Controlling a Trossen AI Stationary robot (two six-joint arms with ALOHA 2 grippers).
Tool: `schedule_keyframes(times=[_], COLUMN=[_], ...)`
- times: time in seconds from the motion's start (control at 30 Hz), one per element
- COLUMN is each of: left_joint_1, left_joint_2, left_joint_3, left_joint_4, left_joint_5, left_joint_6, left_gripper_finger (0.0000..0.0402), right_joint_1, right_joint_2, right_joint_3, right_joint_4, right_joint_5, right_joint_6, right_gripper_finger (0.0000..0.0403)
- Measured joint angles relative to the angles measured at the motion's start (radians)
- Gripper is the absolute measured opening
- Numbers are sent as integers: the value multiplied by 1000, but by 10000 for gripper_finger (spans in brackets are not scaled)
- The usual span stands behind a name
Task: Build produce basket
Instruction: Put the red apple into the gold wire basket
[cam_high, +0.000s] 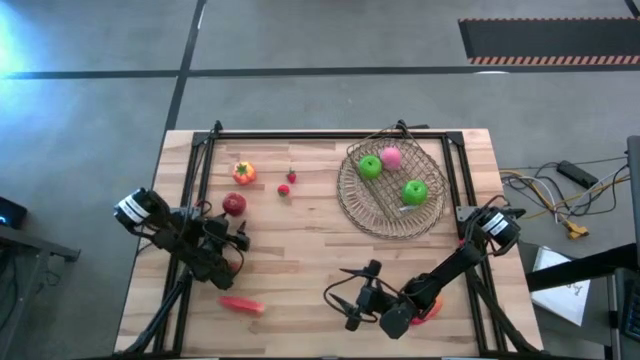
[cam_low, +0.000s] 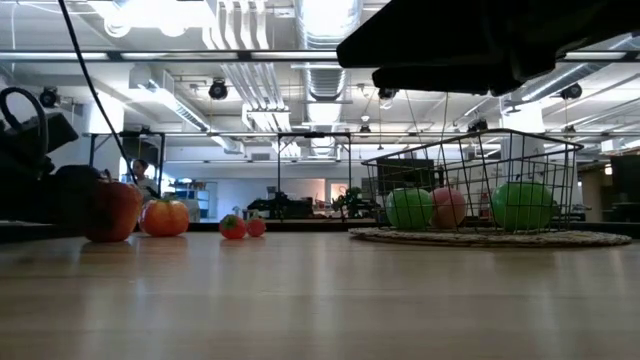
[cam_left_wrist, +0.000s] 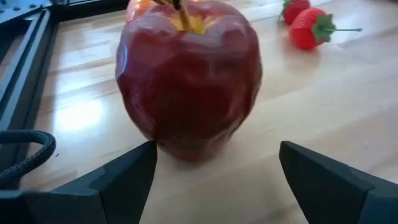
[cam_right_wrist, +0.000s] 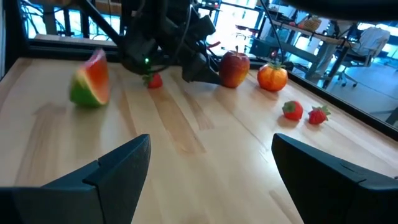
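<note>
Red apple (cam_left_wrist: 188, 78) looks hard, smooth and light; the left tool (cam_left_wrist: 214, 171), wide open, should pinch its round sides.

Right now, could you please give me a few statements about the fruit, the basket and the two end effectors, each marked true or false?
1. The basket holds two green apples and a pink peach. True.
2. The left end effector is clamped shut on the red apple. False: its fingers stand open on either side of the apple.
3. Two strawberries lie on the table, outside the basket. True.
4. The right end effector holds the watermelon slice. False: it is open and empty; the slice lies on the table ahead of it.
5. The orange-red tomato is in the basket. False: it sits on the table.
</note>
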Motion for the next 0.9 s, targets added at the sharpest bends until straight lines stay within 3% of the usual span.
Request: schedule_keyframes(times=[0.33,0.53,0.9], left_joint_1=[147,208,263], left_joint_2=[114,172,123], left_joint_3=[2,-2,-47], left_joint_4=[27,36,69], left_joint_5=[-31,-136,-235], left_joint_6=[-3,-8,11], left_gripper_finger=[322,322,322], right_joint_1=[-2,-2,-2], right_joint_2=[-1,-1,-2], right_joint_3=[1,1,1], right_joint_4=[0,-1,8], right_joint_5=[0,0,0], right_joint_6=[1,1,9], right_gripper_finger=[326,326,326])
